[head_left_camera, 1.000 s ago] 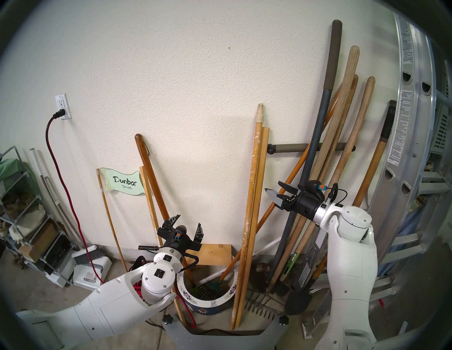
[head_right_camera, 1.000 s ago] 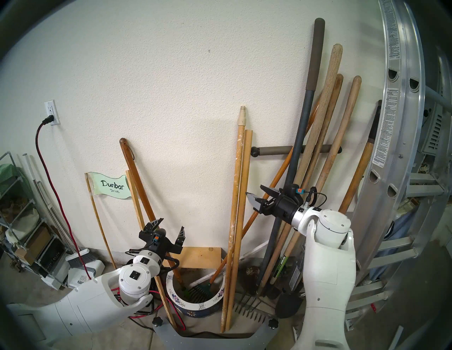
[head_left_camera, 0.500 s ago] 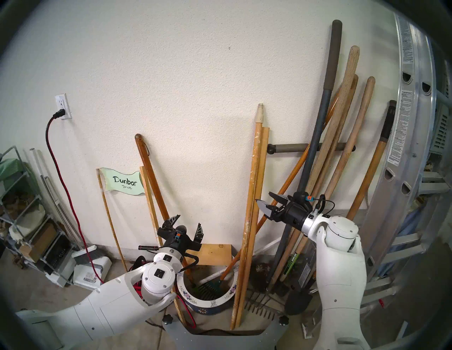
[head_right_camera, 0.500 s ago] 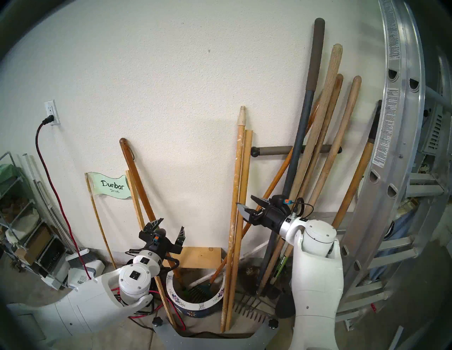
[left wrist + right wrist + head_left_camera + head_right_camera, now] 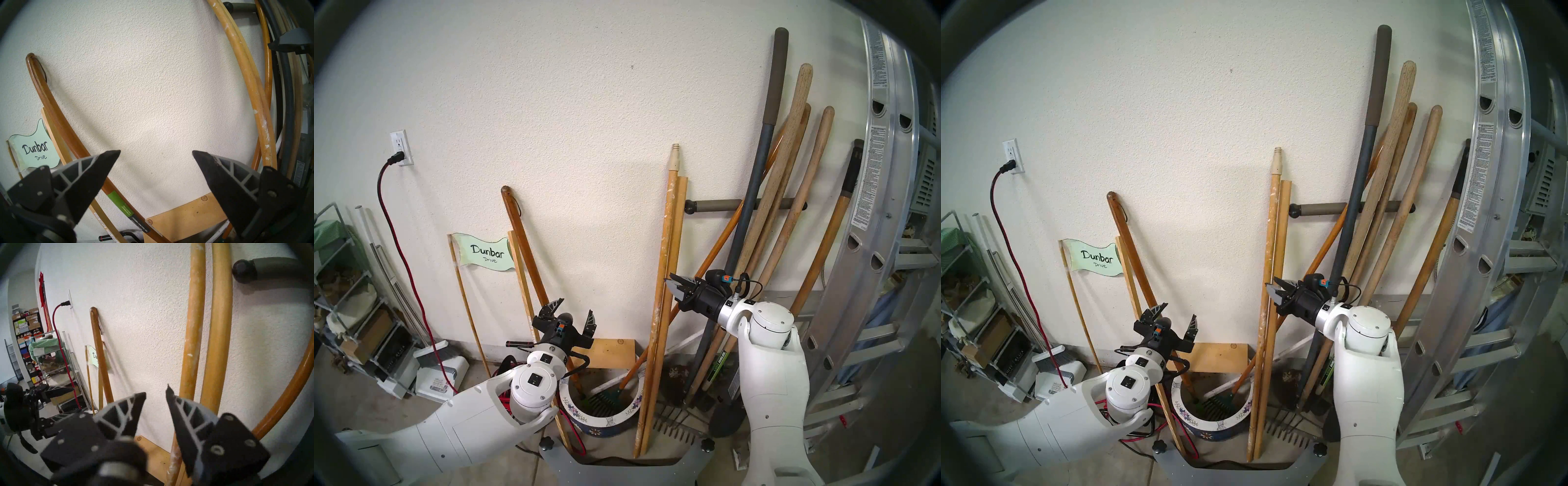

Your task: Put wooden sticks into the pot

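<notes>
We find the two wooden sticks (image 5: 663,271) standing side by side against the white wall (image 5: 568,118), their feet on the floor just right of the pot (image 5: 602,422), outside it. Both are yellowish-tan round poles; the left one is flecked with white paint and carries a cream threaded tip (image 5: 675,156), while the right one is plain, shorter and flat-cut at the top. The pot is a round planter with a white flowered rim and a dark blue flowered body; a green rake head (image 5: 602,397) lies inside. The right gripper (image 5: 674,288) sits just beside the sticks, its fingers parted and empty. The left gripper (image 5: 573,314) hangs above the pot, spread wide, holding nothing.
</notes>
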You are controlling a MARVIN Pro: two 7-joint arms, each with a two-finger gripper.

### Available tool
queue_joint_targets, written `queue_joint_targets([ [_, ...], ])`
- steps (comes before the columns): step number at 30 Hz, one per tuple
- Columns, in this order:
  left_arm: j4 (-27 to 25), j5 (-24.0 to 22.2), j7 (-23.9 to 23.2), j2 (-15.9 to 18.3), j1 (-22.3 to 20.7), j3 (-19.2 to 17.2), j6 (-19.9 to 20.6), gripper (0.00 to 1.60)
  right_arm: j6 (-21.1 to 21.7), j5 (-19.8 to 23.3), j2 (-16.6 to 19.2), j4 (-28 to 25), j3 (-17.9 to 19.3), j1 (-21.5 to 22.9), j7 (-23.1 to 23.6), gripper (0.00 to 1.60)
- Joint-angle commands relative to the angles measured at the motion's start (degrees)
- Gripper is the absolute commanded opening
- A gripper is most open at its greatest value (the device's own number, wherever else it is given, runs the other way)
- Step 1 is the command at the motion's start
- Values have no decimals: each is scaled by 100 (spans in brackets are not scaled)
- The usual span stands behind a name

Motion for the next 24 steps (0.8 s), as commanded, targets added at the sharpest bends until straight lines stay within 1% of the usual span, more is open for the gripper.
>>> queue_joint_targets([
  [1,0,1,12,3,3,-11,-14,160,-29,26,-44,-55,-53,62,26,160],
  [3,0,-1,13,4,2,-9,-14,160,55,35,-22,-77,-62,70,97,160],
  [7,0,-3,15,6,-1,-5,-15,160,69,-53,-45,-12,-85,59,10,160],
  [9,0,-5,17,8,-3,-2,-16,160,-3,-94,-58,141,-87,102,-48,160],
  [24,0,-15,27,16,-13,14,-20,160,-232,-205,-121,723,-128,407,-212,160],
])
